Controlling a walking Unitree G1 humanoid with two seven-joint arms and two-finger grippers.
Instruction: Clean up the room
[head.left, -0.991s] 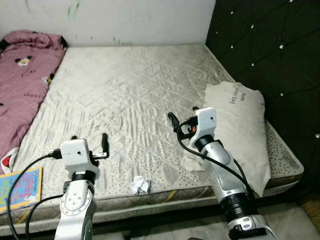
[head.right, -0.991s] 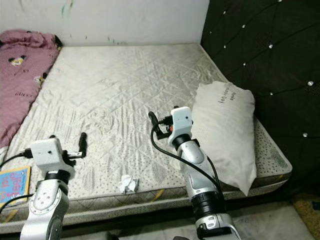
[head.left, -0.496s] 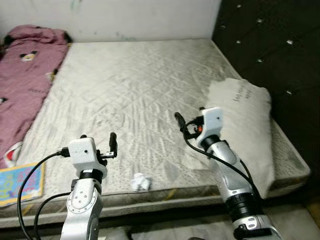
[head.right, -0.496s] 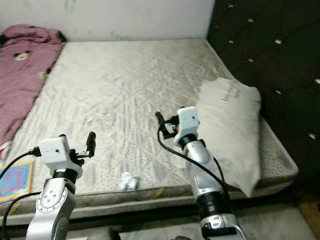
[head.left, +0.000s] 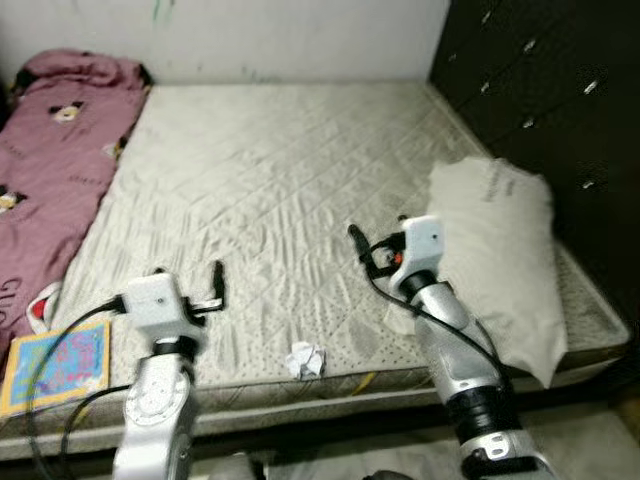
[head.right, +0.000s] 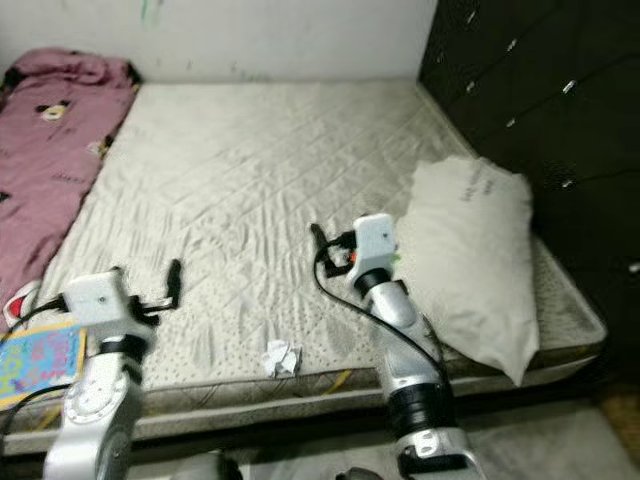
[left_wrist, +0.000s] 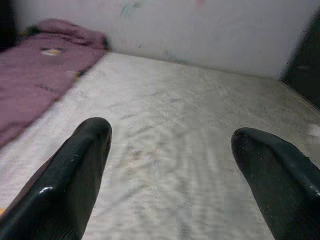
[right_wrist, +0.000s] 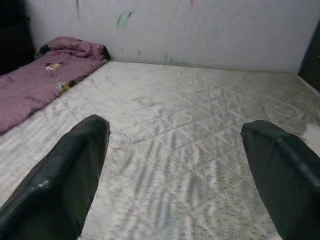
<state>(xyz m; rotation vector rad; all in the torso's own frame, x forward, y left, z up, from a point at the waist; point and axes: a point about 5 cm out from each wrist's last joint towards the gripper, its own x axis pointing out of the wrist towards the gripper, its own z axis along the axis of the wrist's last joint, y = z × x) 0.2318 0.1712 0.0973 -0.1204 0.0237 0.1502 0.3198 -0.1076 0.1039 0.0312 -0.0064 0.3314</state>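
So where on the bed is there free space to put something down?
The widest bare patch is the middle of the mattress, bordered by the pink blanket, the pillow and the wall. The near edge is more crowded: a crumpled paper lies there, a colourful book sits at the left corner, and the left gripper and right gripper hover open.

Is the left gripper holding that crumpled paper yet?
No, the crumpled paper lies on the mattress near its front edge, and the left gripper is open with nothing between its fingers.
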